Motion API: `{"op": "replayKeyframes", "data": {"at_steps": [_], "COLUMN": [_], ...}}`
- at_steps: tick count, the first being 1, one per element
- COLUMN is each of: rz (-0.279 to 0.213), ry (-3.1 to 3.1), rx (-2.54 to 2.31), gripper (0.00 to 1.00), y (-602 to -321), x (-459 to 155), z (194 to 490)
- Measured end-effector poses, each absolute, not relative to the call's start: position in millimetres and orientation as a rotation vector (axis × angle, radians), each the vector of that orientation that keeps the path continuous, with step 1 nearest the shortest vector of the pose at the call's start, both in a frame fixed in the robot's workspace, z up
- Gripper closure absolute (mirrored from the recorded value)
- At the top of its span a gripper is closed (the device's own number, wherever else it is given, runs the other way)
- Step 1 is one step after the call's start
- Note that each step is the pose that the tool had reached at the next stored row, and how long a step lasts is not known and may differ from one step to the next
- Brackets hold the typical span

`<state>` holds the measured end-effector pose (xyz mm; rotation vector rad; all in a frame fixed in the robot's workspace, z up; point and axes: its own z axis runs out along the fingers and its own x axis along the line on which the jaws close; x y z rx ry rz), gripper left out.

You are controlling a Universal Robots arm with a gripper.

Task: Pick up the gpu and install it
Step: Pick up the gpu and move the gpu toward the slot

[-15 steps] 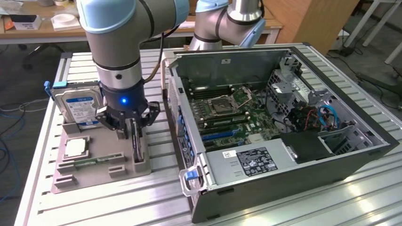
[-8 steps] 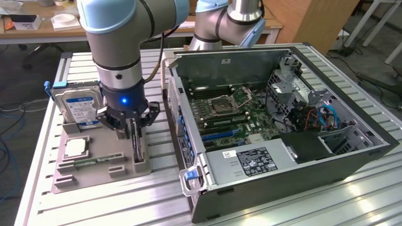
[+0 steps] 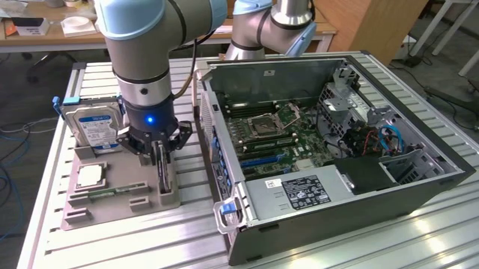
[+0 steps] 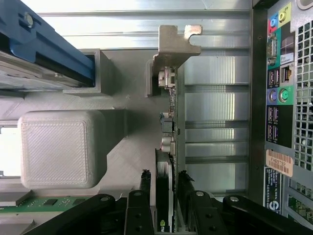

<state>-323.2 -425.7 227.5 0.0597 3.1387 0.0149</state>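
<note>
Here, gpu between pincer tips.

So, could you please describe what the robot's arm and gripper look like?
The arm is a thick silver-grey tube with light blue joint caps and a black cable alongside. The gripper is black with angular linkages and a glowing blue light above them.

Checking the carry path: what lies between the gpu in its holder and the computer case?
Only bare slatted table, seen in the wrist view: nothing stands between the gpu and the computer case.
</note>
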Motion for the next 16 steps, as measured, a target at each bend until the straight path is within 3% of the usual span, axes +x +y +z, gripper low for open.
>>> {"op": "replayKeyframes", "data": {"at_steps": [3,4,16], "rz": [0.015,0.015,0.015], "ry": [3.139,3.139,3.139], "rx": [0.060,0.060,0.060], "gripper": [0.65,0.73,0.74], "y": [-425.7,-425.7,-425.7], "x": [-323.2,-323.2,-323.2], "z": [227.5,227.5,227.5]}}
